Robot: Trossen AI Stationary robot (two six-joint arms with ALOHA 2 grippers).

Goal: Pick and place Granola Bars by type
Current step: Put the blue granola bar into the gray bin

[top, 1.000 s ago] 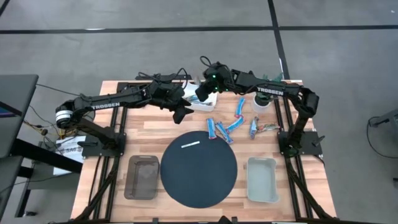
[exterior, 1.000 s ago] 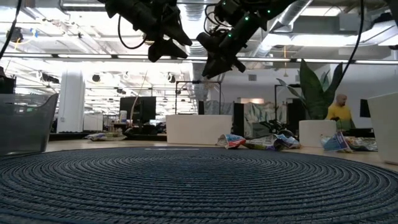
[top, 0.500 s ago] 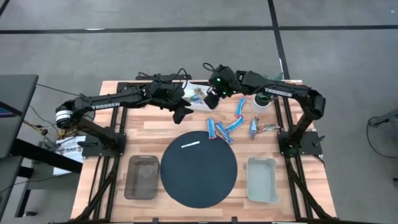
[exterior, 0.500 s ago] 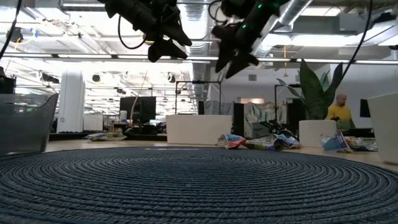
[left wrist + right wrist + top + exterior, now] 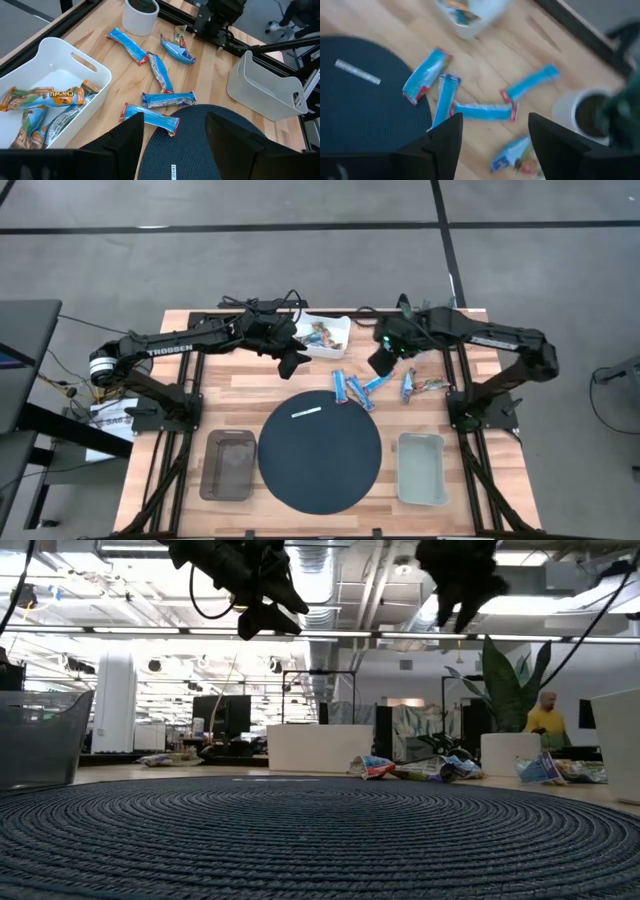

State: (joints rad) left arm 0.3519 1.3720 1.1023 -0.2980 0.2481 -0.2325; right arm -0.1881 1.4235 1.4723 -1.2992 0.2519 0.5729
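"TROSSEN" on left arm (image 5: 170, 347); "CHEWY" on bar (image 5: 62, 93).

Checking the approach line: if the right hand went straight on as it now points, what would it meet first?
Probably the loose blue wrapped granola bars on the wooden table beside the dark round mat; the open right hand hovers above them, depth unclear.

An open-plan office or lab: beyond the wooden surface (image 5: 250, 385), long ceiling lights (image 5: 120, 632) and exposed pipes (image 5: 345, 580) run overhead, with dark monitors (image 5: 222, 712) behind it, a tall plant (image 5: 510, 690) and a seated person (image 5: 547, 712) nearby.
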